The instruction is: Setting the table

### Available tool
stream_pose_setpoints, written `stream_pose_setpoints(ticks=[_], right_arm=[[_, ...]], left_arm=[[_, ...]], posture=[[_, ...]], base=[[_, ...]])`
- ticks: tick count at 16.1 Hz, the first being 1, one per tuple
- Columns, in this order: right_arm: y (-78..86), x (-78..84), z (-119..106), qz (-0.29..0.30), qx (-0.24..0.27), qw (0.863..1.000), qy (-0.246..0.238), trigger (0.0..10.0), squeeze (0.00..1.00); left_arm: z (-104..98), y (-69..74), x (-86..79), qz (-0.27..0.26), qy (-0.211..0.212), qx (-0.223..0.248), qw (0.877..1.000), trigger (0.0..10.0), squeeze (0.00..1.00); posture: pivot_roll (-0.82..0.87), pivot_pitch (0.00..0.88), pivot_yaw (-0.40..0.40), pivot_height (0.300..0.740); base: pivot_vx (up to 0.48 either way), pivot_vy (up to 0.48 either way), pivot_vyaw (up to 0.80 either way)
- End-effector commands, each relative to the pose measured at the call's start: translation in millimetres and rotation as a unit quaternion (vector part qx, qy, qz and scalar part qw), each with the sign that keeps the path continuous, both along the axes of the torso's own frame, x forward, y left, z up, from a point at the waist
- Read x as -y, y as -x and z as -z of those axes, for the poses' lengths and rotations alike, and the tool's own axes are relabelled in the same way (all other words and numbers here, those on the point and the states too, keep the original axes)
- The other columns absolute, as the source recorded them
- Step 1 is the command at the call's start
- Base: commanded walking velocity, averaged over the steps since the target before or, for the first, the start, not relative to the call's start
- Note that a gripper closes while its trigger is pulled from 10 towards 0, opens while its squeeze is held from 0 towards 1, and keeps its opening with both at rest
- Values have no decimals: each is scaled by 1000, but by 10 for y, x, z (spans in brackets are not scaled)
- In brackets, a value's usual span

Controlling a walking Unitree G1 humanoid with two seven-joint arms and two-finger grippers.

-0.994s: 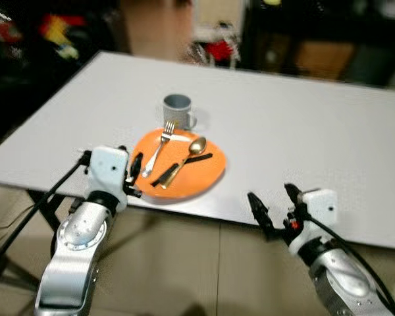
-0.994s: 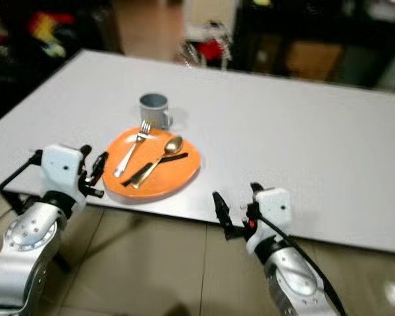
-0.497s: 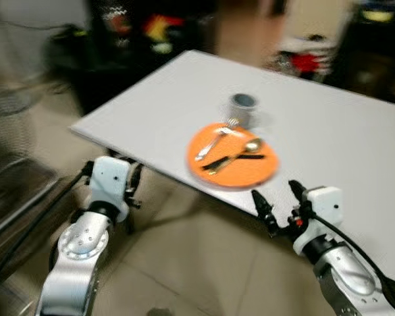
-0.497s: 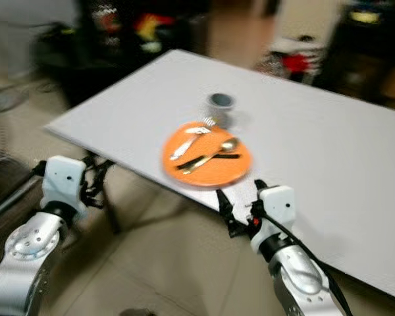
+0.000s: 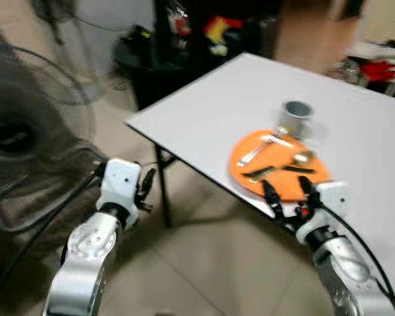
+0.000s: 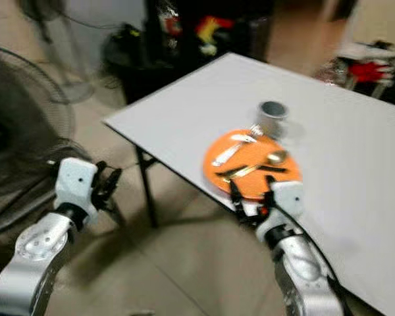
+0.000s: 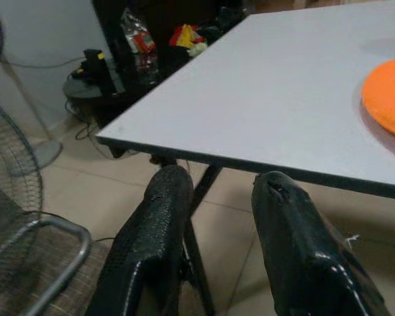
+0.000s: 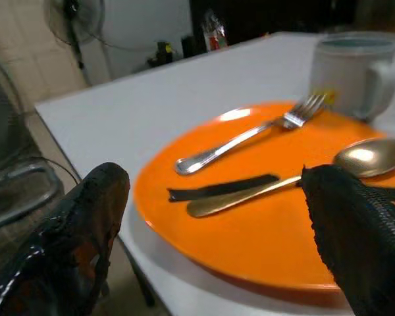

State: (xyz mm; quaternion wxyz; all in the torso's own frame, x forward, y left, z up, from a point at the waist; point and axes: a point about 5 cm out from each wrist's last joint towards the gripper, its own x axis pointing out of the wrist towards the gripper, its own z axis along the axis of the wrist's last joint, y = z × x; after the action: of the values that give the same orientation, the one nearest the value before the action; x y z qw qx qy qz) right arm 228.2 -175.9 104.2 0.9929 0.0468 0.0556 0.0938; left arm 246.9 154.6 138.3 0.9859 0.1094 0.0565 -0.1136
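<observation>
An orange plate lies near the front edge of the white table. On it are a silver fork, a gold spoon and a black utensil. A grey mug stands just behind the plate. My right gripper is open and sits at the plate's near rim, both fingers above it. Off the table's corner my left gripper hangs over the floor, its fingers apart with nothing between them.
A large floor fan stands at the left, close to my left arm. A black table leg runs down under the table's corner. Dark shelves with colourful clutter stand behind the table. Tiled floor lies below.
The camera has swung left, so the table and plate now sit at the right and the fan has come into view. The right gripper now sits at the plate's rim.
</observation>
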Motion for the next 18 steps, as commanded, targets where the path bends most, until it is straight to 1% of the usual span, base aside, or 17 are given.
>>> stream_pose_setpoints(ticks=[1,3,4,5,6,7,9,11,12,15,17,18], right_arm=[[-52,-6,-42,-9,14,1000,9,10000,0],[-90,1,-46,-20,13,1000,11,10000,0],[-136,-10,-37,-24,14,1000,9,10000,0],[-173,-25,-17,-29,18,999,11,10000,0],[-201,-43,-27,-38,25,999,10,10000,0],[-221,-47,-37,-40,29,999,7,10000,0],[-260,-41,-38,-42,33,999,2,10000,0],[-321,-26,-50,-37,35,999,-11,10000,0],[-280,-38,-58,-39,36,998,-17,10000,0],[-154,1,-37,-23,27,999,-24,10000,0],[-122,4,-26,-16,22,999,-31,10000,0],[-93,-24,-5,-16,15,999,-34,10000,0]], left_arm=[[56,20,-43,-6,-9,-13,1000,10000,0],[21,20,-31,-5,-11,-4,1000,10000,0],[13,26,-31,-3,-13,-3,1000,10000,0],[25,39,-40,-5,-20,-4,1000,10000,0],[17,64,-35,-8,-8,-13,1000,10000,0],[8,98,-28,-1,-5,-17,1000,10000,0],[8,163,-37,4,-11,-24,1000,10000,0],[4,142,-84,-25,-4,-18,1000,10000,0],[32,92,-94,-48,-12,-6,999,10000,0],[57,137,-79,-56,1,-12,998,10000,0],[36,123,-70,-52,9,-11,999,10000,0],[35,99,-80,-54,14,-11,998,10000,0]], posture=[[8,0,5,740],[24,0,-11,740],[31,0,-14,740],[32,0,0,740],[33,0,9,740],[32,0,13,740],[38,0,19,740],[60,0,-6,740],[55,0,-5,740],[68,0,-28,740],[71,0,-33,740],[59,0,-17,740]], base=[[0,0,800],[0,0,800],[0,0,800],[0,0,800],[0,0,800],[0,0,800],[0,0,800],[0,0,800],[0,0,800],[0,0,800],[0,0,800],[0,0,800]])
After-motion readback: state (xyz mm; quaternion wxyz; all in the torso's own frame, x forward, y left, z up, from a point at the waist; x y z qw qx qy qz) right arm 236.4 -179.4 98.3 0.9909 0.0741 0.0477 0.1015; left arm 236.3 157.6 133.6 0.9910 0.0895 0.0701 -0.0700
